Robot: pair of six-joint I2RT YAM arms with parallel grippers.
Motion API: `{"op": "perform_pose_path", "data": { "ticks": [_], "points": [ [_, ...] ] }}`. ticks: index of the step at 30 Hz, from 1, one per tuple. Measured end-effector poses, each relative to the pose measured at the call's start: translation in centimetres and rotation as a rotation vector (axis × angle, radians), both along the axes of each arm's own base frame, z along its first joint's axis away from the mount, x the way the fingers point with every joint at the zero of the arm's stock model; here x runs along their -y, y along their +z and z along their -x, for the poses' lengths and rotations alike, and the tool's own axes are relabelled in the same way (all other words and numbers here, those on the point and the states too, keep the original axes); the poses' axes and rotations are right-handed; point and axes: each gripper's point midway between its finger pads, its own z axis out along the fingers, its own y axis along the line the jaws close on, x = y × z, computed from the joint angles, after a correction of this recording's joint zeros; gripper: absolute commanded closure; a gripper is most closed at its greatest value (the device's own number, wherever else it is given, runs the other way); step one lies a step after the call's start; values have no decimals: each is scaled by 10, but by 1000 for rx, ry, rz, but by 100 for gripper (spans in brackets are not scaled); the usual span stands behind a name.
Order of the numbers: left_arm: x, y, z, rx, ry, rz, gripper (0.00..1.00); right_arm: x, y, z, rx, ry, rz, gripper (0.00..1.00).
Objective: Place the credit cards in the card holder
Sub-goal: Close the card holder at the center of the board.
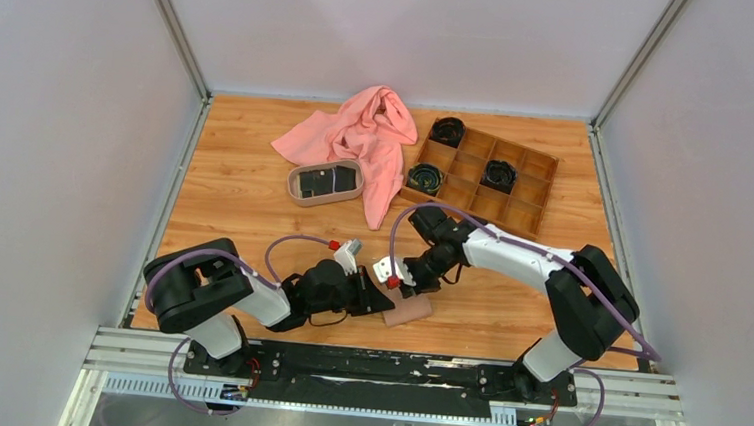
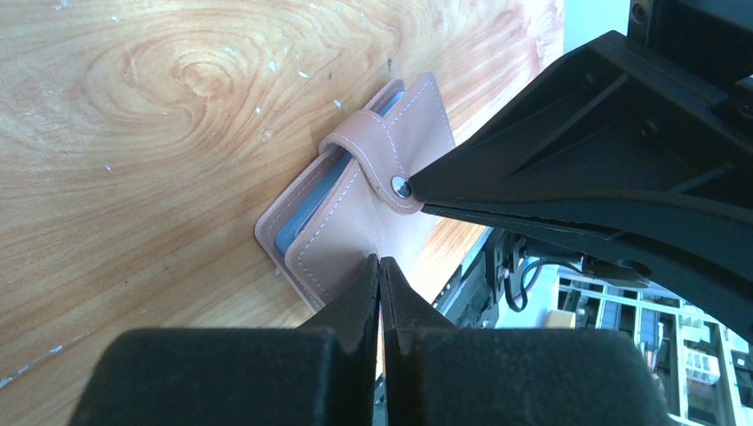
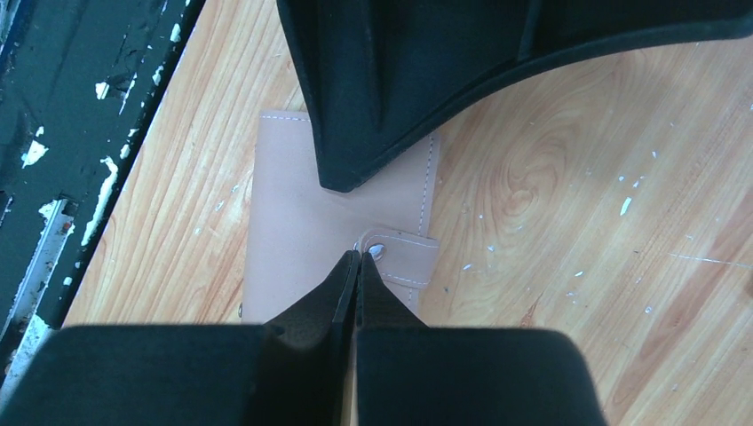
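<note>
Card holder (image 1: 409, 312) (image 2: 355, 209) (image 3: 289, 240) had both pairs of jaws at it, and both pairs were pressed fully shut with nothing gripped between them. The right jaws set their joined tips against the metal snap button (image 3: 376, 251) (image 2: 401, 186) on the strap (image 3: 407, 259), touching the tan-pink leather there. The left jaws pointed in from the opposite side, and their closed tips were over the card holder's flat face.

The card holder lay flat and folded shut. Its strap was wrapped over one side, and a sliver of grey-blue lining (image 2: 306, 209) showed between the covers. It rested on the wooden worktop (image 1: 244, 194), between the left arm (image 1: 257, 300) and the right arm (image 1: 520, 255), close to the near edge.

Well beyond the card holder, toward the back, an oval tray (image 1: 318, 205) held the dark credit cards (image 1: 327, 180); how many could not be told. A pink cloth (image 1: 358, 137) lay rumpled just beside the tray. Farther back and to the right of the card holder sat a wooden compartment box (image 1: 477, 165) with black coiled things (image 1: 448, 130) in three of its compartments.
</note>
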Motion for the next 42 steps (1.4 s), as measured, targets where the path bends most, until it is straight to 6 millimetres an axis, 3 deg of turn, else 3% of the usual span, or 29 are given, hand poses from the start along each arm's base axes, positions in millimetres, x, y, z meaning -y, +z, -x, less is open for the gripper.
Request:
{"op": "perform_pose_path", "data": {
  "ticks": [42],
  "points": [
    [0,0,1,1,-6,0,100,3,-4,6,54,97,116,100]
  ]
}}
